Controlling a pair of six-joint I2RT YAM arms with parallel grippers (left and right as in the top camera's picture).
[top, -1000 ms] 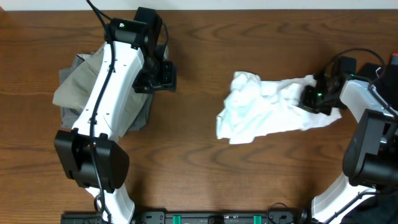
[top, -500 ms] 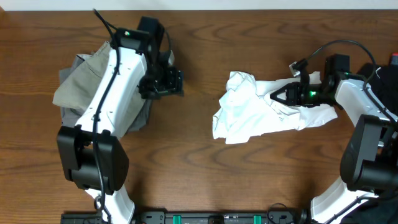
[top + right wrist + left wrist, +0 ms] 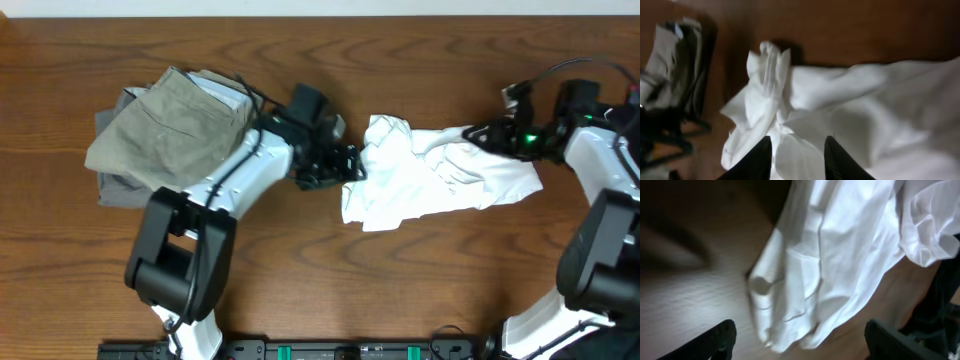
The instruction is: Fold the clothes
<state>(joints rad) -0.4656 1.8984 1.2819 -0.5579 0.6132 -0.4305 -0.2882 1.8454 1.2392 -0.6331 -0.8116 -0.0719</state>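
Fingers (image 3: 722, 340) of the left arm are spread wide with nothing held between them. In the overhead view they are seen just right of a stack of khaki and grey clothes (image 3: 165, 135), which is laid at the left of the table (image 3: 300, 290), and they are set against the left edge of a white garment (image 3: 430, 180). That garment is spread crumpled across the table's right half. Its left end is bunched into thick folds, and its right end is flatter. In the left wrist view a rolled fold of it is framed between the two spread fingers. At the right, the right arm's fingers (image 3: 762, 157) are held a little apart over the garment's upper right part. White cloth is seen in the gap, but no pinch on it can be made out.
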